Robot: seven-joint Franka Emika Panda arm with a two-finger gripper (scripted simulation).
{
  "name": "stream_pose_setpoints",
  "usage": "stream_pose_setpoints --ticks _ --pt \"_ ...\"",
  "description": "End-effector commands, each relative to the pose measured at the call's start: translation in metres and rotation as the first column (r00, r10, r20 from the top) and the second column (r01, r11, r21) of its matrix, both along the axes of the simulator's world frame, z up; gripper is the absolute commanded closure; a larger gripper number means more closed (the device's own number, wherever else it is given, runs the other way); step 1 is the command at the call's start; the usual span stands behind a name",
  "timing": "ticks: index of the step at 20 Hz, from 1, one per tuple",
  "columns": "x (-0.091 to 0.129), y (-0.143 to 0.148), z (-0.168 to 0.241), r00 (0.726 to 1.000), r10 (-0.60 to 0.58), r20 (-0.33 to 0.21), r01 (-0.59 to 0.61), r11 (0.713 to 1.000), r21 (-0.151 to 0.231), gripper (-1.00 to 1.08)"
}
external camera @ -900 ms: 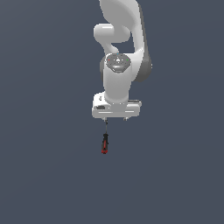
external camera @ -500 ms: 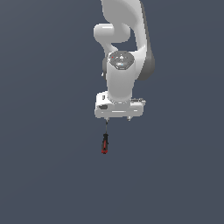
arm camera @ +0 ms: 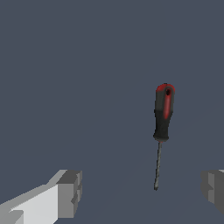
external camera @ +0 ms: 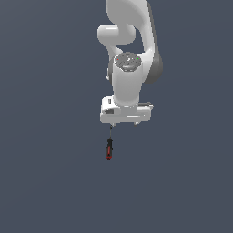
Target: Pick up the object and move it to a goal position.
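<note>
The object, a small screwdriver (external camera: 108, 149) with a red-and-black handle and a thin grey shaft, lies flat on the dark grey floor just in front of the white arm. In the wrist view the screwdriver (arm camera: 164, 113) has its shaft tip pointing toward the gap between the fingers. My gripper (external camera: 124, 125) is open and empty, and hangs above the shaft end. In the wrist view the gripper (arm camera: 142, 190) has its grey pads (arm camera: 70, 192) set wide apart, and neither pad touches the tool.
A uniform dark grey floor (external camera: 45, 182) surrounds the arm. No other objects, containers or edges show in either view.
The gripper has shifted slightly toward the exterior view's right. The screwdriver has not moved.
</note>
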State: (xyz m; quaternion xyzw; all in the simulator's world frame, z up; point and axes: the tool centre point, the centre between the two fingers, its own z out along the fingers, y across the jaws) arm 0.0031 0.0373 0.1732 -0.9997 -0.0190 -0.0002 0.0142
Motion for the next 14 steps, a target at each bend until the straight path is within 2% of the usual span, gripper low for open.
stream_pose_setpoints --ticks 1,14 --pt "0.001 -0.006 -0.008 1.000 -0.005 -0.001 0.005 1.000 -0.001 -0.92" --pt "-0.001 -0.066 -0.095 0.999 -0.047 0.000 0.047 0.999 -0.024 -0.92"
